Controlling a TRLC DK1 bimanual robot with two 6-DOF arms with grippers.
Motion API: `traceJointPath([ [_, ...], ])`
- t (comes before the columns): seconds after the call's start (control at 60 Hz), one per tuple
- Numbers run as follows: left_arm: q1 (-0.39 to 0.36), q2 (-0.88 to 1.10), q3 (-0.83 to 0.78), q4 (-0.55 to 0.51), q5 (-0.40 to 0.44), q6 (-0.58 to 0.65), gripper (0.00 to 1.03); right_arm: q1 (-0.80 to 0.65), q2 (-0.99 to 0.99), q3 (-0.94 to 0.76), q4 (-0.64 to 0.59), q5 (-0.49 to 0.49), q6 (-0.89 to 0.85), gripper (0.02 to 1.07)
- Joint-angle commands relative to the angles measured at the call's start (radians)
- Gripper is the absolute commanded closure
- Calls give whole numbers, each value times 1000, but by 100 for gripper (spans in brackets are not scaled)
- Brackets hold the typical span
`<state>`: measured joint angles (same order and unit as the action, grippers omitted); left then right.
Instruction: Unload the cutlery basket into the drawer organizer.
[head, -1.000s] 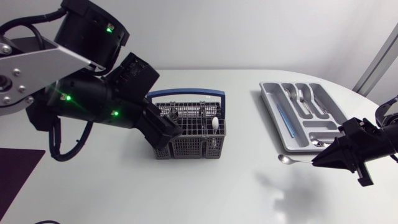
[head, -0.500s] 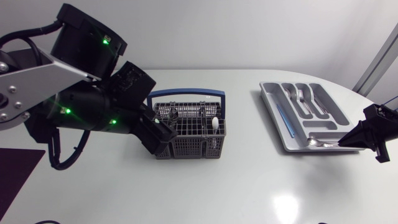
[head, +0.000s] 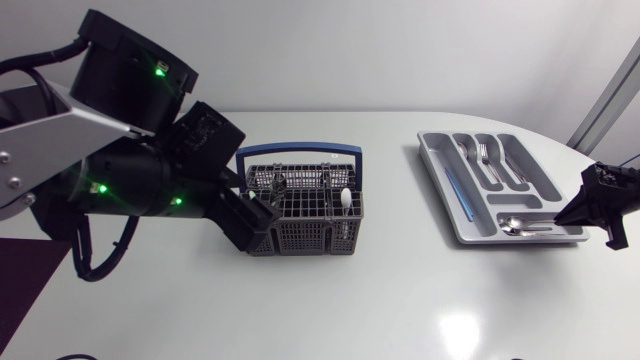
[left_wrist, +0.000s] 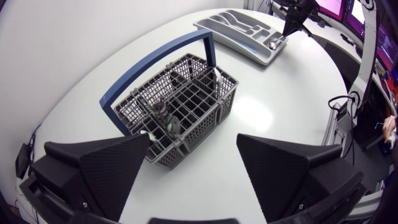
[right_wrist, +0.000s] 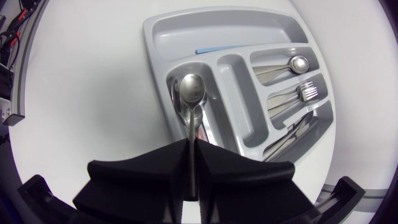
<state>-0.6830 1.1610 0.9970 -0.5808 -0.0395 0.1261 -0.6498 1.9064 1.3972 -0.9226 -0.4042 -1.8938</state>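
Holding in my right gripper (right_wrist: 191, 144): spoon (right_wrist: 191, 93), pinched by its handle, over drawer organizer (right_wrist: 163, 28).
My left gripper (left_wrist: 193, 163): fingers spread wide, beside cutlery basket (left_wrist: 208, 118).

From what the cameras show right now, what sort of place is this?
Probably a robotics test bench rather than a real kitchen: a plain white table carries a cutlery basket and a grey drawer organizer, and my left arm and right arm come in from its sides.
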Motion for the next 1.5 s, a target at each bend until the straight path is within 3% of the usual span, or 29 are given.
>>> traceJointPath([
  [0.0, -6, -23, -38, 10, -11, -23, 5, 18, 40, 10, 21, 13, -41, 101],
  [0.083, -4, -34, -51, 13, -16, -29, 5, 32, 51, 5, 45, 19, -41, 99],
  [0.317, 0, -67, -75, 18, -40, -31, 5, 49, 59, -6, 166, 25, -4, 61],
  [0.383, 5, -80, -80, 18, -49, -34, 5, 44, 48, -1, 169, 19, 4, 42],
  [0.417, 8, -89, -83, 19, -54, -34, 5, 39, 34, 3, 176, 5, 25, 27],
  [0.433, 10, -90, -83, 19, -56, -34, 5, 39, 33, 3, 176, 4, 27, 26],
  [0.45, 11, -96, -84, 21, -59, -37, 5, 35, 16, 0, 174, -7, 35, 16],
  [0.517, 20, -104, -89, 24, -63, -40, 5, 29, -24, -10, 174, -36, 75, 8],
  [0.717, 63, -104, -104, 25, -65, -59, 5, 52, -182, -118, 185, -131, 269, 7],
  [1.15, 122, -6, -12, -19, -59, -120, 5, 297, -509, -418, 347, -133, 811, 7],
  [1.25, 126, 58, 22, -59, -59, -131, 5, 389, -573, -454, 350, -90, 915, 7],
  [1.483, 146, 114, 45, -68, -62, -281, 4, 542, -676, -498, 360, 11, 1133, 9],
])
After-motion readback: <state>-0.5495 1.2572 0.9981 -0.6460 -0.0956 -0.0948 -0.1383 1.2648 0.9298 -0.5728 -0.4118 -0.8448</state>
